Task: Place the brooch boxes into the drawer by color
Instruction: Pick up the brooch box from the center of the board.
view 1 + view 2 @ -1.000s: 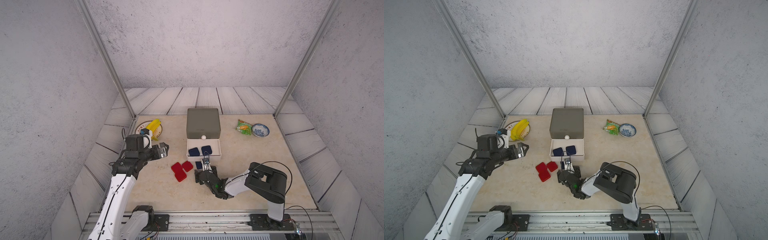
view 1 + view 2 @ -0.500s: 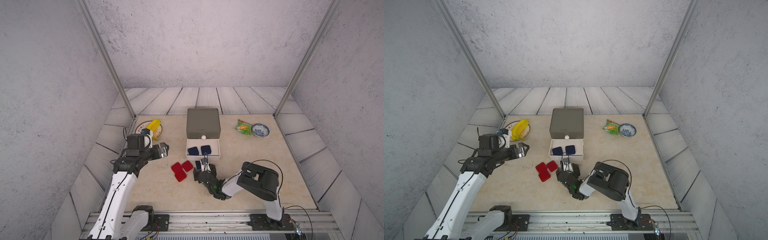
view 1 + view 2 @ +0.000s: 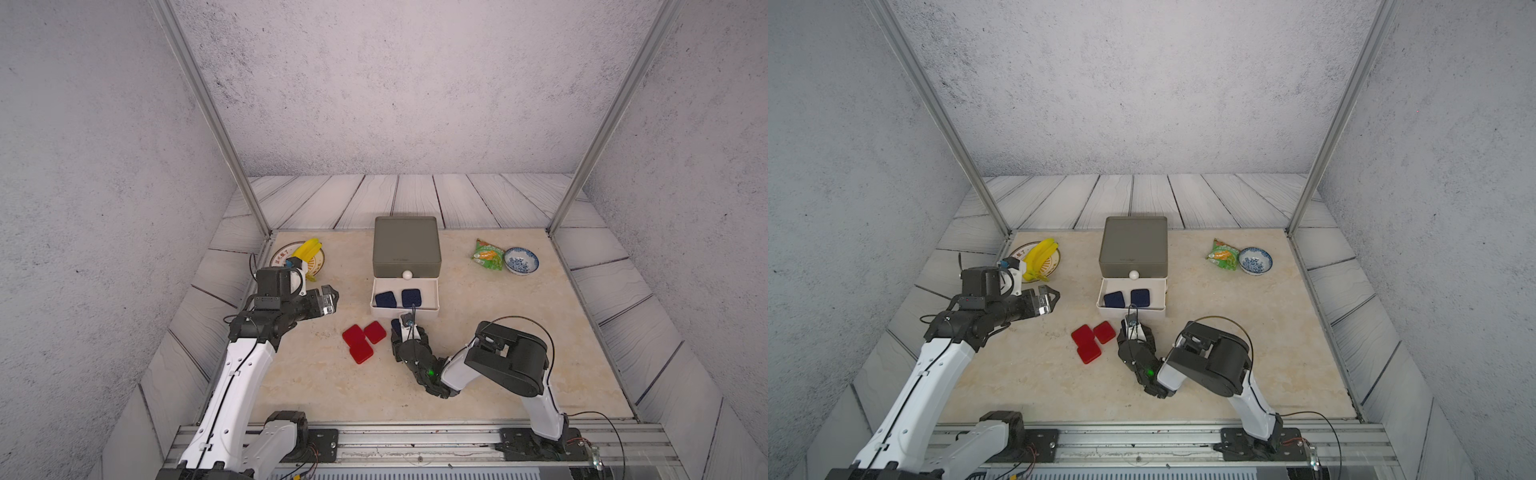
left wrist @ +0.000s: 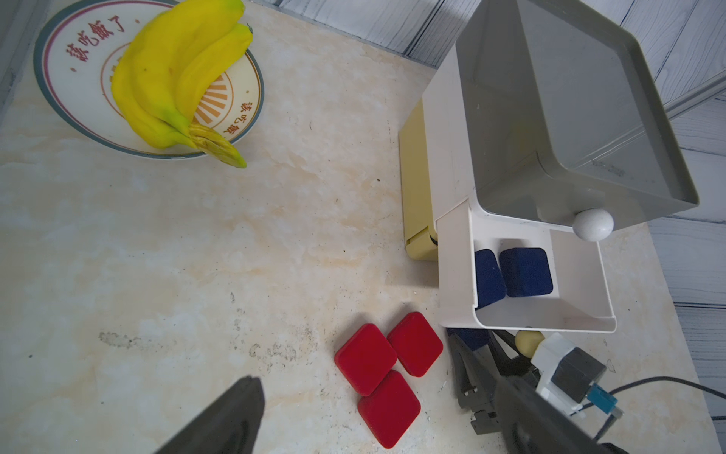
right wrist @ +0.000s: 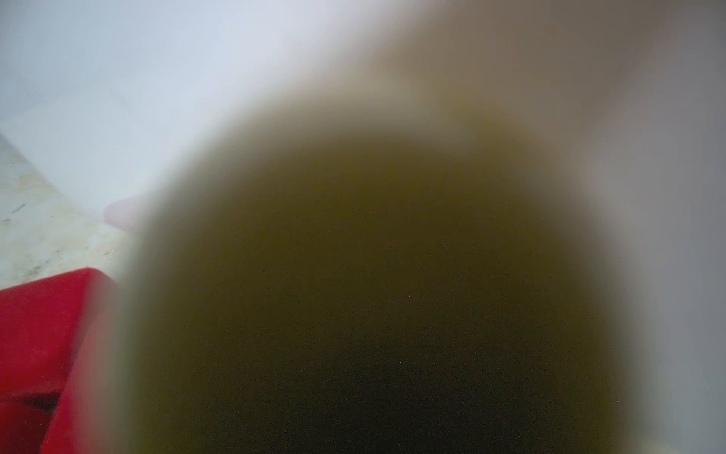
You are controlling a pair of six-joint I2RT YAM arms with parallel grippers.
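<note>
Three red boxes (image 3: 354, 336): clustered flat on the table with edges touching, just beside the right gripper on its left; none is gripped.
Right gripper (image 3: 405, 332): low at the tabletop and pointing toward the cabinet, with its fingers either side of the loose navy box. I cannot tell whether the jaws are pressing on it. The right wrist view is almost all a dark olive blur with a red corner at its edge.
Loose navy box (image 4: 470, 338): flat on the table, tucked under the front lip of the pulled-out white tier and partly hidden by it. It is squarish, so it has no long axis to align to.
Yellow knob (image 4: 528, 342): on the white tier's front, just beside the right gripper's wrist camera.
Key relation: the open tier lies directly beyond and above the box. By my judgement the box has to come back, rise over the front wall, then go forward, and the knob could snag on the way. The right arm is far nearer.
Left gripper (image 3: 329, 300): raised, jaws wide and empty, well apart from the cabinet.
White tier (image 3: 430, 292): open, with two navy boxes (image 3: 385, 299) side by side and room left beside them.
Grey tier (image 3: 406, 245): top tier, shut.
Yellow tier (image 4: 415, 188): bottom tier, shut.
Black boxes: none in view.
Far edge: bananas (image 3: 308, 250) on a plate, green packet (image 3: 487, 254), patterned bowl (image 3: 521, 260).
</note>
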